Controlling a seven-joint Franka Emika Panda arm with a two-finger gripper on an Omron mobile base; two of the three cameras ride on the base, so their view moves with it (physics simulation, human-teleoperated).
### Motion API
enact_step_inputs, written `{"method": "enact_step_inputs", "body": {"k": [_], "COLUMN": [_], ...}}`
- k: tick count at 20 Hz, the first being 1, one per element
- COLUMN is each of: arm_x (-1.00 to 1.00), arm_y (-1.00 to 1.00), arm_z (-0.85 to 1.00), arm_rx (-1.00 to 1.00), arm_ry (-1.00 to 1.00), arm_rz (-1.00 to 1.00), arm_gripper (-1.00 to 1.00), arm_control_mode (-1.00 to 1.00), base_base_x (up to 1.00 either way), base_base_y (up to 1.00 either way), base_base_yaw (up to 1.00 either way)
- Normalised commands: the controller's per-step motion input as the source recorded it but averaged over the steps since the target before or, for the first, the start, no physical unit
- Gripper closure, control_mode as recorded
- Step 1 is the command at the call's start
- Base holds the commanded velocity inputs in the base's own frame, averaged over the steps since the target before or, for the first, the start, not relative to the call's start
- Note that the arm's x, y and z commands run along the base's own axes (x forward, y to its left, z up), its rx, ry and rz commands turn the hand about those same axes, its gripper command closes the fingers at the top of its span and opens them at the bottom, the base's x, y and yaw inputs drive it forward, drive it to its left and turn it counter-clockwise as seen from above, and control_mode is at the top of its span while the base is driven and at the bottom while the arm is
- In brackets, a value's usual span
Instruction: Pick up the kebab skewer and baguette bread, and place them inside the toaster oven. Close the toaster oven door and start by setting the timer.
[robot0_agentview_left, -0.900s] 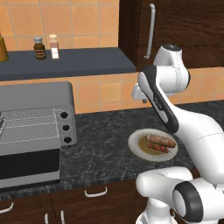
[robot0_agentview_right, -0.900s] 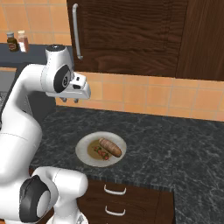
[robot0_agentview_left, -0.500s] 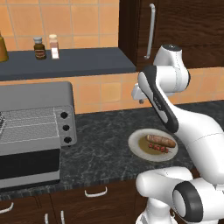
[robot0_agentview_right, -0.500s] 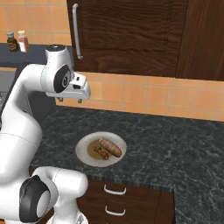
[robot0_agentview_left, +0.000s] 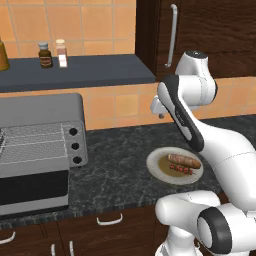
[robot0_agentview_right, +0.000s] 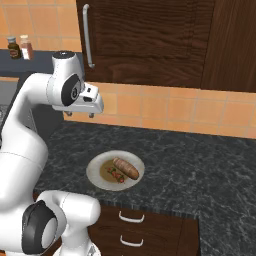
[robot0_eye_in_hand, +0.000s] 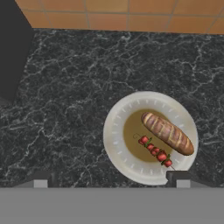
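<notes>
A white plate (robot0_agentview_left: 152, 162) on the dark stone counter carries the baguette bread (robot0_agentview_left: 184, 160) and, in front of it, the kebab skewer (robot0_agentview_left: 181, 170) of red chunks. Both lie side by side on the plate (robot0_eye_in_hand: 116, 131) in the hand view: baguette bread (robot0_eye_in_hand: 167, 133), kebab skewer (robot0_eye_in_hand: 155, 152). My gripper (robot0_agentview_right: 80, 114) hangs open and empty well above the counter, up and left of the plate (robot0_agentview_right: 95, 170), pointing down. At the far left stands the toaster oven (robot0_agentview_left: 45, 107), wire racks showing. Its door (robot0_agentview_left: 30, 187) is folded down open.
Three black knobs (robot0_agentview_left: 75, 146) run down the oven's right side. A dark shelf (robot0_agentview_left: 100, 70) above the oven holds spice bottles (robot0_agentview_left: 45, 55). A dark wood cabinet with a bar handle (robot0_agentview_left: 172, 35) hangs behind the arm. Drawers sit under the counter's front edge.
The gripper's fingers have spread apart from about half open to wide open. The arm, plate and food have stayed where they were.
</notes>
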Motion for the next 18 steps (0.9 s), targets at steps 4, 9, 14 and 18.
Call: {"method": "enact_step_inputs", "body": {"k": [4,9,14,18], "arm_x": [0.0,0.0,0.0,0.0], "arm_y": [0.0,0.0,0.0,0.0], "arm_z": [0.0,0.0,0.0,0.0], "arm_rx": [0.0,0.0,0.0,0.0], "arm_ry": [0.0,0.0,0.0,0.0], "arm_rz": [0.0,0.0,0.0,0.0], "arm_gripper": [-1.0,-1.0,-1.0,-1.0], "arm_control_mode": [1.0,1.0,1.0,1.0], "base_base_x": [0.0,0.0,0.01,0.06], "base_base_y": [0.53,0.46,0.51,0.67], "base_base_yaw": [0.0,0.0,0.0,0.0]}}
